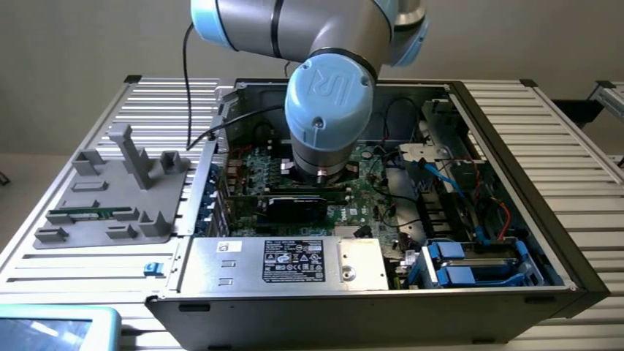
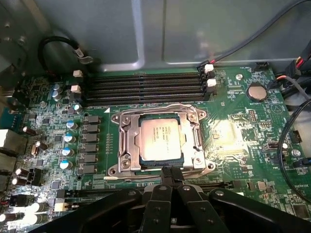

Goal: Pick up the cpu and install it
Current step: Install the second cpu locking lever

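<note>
A robot arm (image 1: pixel 326 95) reaches down from above into an open computer case (image 1: pixel 507 183) that lies on its side on a slatted metal bench (image 1: pixel 575 146). The arm's blue-capped wrist joint hangs over the middle of the green motherboard (image 1: pixel 375 194), hiding the tool below it in the exterior view.

In the wrist view, the black end effector (image 2: pixel 170 175) hovers just above the board with its fingers (image 2: pixel 165 187) drawn together into a narrow tip, holding nothing. The tip sits just beside the near edge of the socket (image 2: pixel 160 141).

The cpu (image 2: pixel 161 141), a silvery square chip, lies flat inside the socket, within its metal frame. Beyond the socket run four long black memory slots (image 2: pixel 146 85), parallel to each other. A round coin battery (image 2: pixel 256 91) sits on the board off to one side of them.

Inside the case, the exterior view shows a silver box with a black label (image 1: pixel 292 262) along the near wall, blue drive brackets (image 1: pixel 458 265) at the exterior view's right, and loose black cables (image 1: pixel 410 153) across the board.

On the bench at the exterior view's left rests a grey plastic fixture (image 1: pixel 112 197) with upright posts; a narrow green memory stick (image 1: pixel 93 215) lies in it.
</note>
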### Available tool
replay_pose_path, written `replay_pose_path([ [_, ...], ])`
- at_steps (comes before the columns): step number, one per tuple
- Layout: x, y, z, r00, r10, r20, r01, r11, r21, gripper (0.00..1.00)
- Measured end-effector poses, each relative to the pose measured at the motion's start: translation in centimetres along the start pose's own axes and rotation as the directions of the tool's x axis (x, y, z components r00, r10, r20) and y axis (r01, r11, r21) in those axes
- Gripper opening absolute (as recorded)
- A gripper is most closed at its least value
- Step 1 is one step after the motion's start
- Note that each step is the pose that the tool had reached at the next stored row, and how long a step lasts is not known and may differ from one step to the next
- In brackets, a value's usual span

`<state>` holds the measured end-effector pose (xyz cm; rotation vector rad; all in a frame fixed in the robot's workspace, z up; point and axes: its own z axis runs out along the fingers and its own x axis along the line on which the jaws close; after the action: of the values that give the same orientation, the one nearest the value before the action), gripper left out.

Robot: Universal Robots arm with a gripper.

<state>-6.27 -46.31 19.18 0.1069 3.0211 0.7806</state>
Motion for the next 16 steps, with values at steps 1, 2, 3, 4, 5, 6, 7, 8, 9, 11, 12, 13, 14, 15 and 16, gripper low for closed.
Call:
replay_pose_path([
  [1,0.00,0.00,0.00,1.0000,0.000,0.0000,0.000,1.0000,-0.0001,0.09],
  [2,0.00,0.00,0.02,1.0000,0.000,-0.0001,0.000,1.0000,-0.0006,0.09],
  [3,0.00,0.00,0.04,1.0000,0.000,-0.0001,0.000,1.0000,-0.0013,0.09],
  [4,0.00,0.00,0.04,1.0000,0.000,-0.0001,0.000,1.0000,-0.0014,0.09],
  [5,0.00,-0.01,0.06,1.0000,0.000,-0.0001,0.000,1.0000,-0.0024,0.09],
  [6,0.00,-0.01,0.08,1.0000,0.000,-0.0001,0.000,1.0000,-0.0036,0.09],
  [7,0.00,-0.03,0.11,1.0000,0.000,-0.0002,0.000,1.0000,-0.0053,0.09],
  [8,0.00,-0.03,0.14,1.0000,0.000,-0.0003,0.000,1.0000,-0.0074,0.09],
  [9,-0.01,-0.04,0.17,1.0000,0.000,-0.0005,0.000,0.9999,-0.0103,0.09],
  [11,-0.01,-0.04,0.18,1.0000,0.000,-0.0006,0.000,0.9999,-0.0116,0.09],
  [12,-0.01,-0.04,0.19,1.0000,0.000,-0.0006,0.000,0.9999,-0.0117,0.09],
  [13,-0.01,-0.08,0.24,1.0000,0.000,-0.0006,0.000,0.9999,-0.0119,0.09],
  [14,0.00,-0.12,0.33,1.0000,0.000,-0.0007,0.000,0.9999,-0.0122,0.09],
  [15,0.00,-0.13,0.33,1.0000,0.000,-0.0006,0.000,0.9999,-0.0121,0.09],
  [16,0.00,-0.14,0.33,1.0000,0.000,-0.0008,0.000,0.9999,-0.0119,0.09],
])
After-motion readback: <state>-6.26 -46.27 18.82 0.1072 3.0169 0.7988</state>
